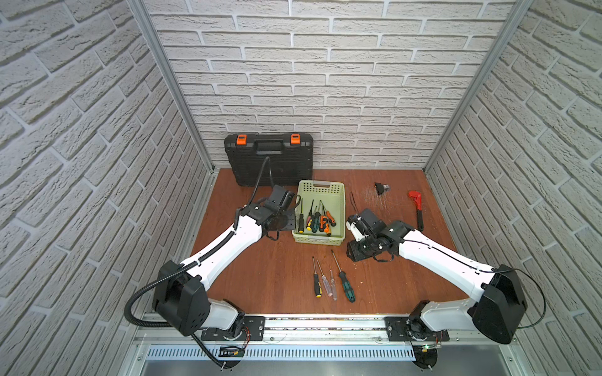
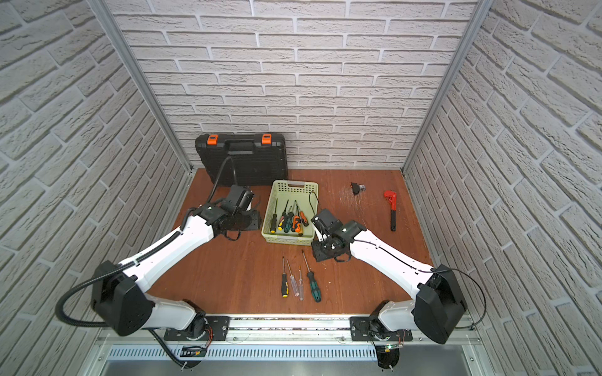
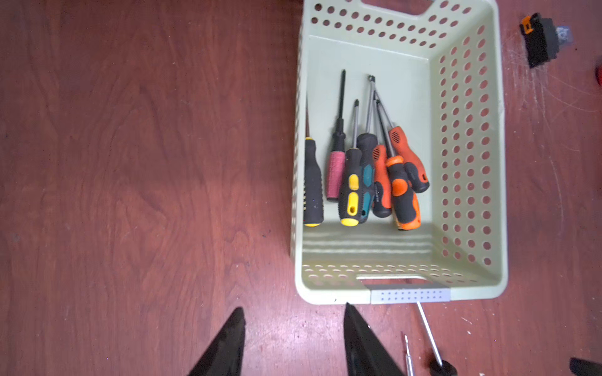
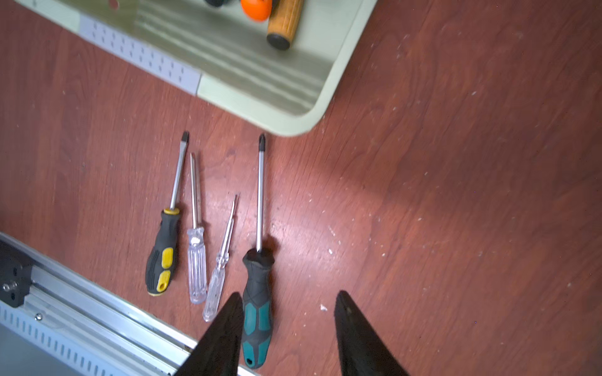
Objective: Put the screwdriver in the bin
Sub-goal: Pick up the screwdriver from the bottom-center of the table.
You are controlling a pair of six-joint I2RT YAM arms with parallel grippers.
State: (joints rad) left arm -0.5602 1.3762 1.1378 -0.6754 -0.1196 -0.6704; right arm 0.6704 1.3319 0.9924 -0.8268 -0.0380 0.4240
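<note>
Screwdriver with the teal handle (image 4: pixel 257 309), by judgement the next to go: lying flat on the tabletop (image 1: pixel 277 276), outermost of four in a row just in front of the bin (image 1: pixel 321 188), tip toward the bin's near corner. Right gripper (image 4: pixel 289 294) hovering over that end of the row, jaws parted to a middling gap and empty, teal handle close against one finger in the right wrist view; touching or not, cannot tell. Best shifted sideways first, to centre the handle in the gap, then lowered straight and closed across the thick waist of the grip, clear of the small clear screwdriver (image 4: pixel 218 276) just beside. Worth lifting level, to keep the long shaft from swinging, and clearing the near rim before crossing. Left gripper (image 3: pixel 293 307) likewise parted and holding nothing, beside the bin's long wall; better kept there, out of the path. Inside the bin: at least seven screwdrivers (image 3: pixel 351 195), handles bunched toward the near wall, tips toward the far wall with the handle slot, several orange ones overlapping; a wooden handle (image 4: pixel 283 19) also visible in the right wrist view. Bare floor along the long wall on the right arm's side, so likely the place to let go: low, shaft along the bin's length. Black toolcase (image 1: pixel 293 162) against the back wall, closed, contents hidden.
</note>
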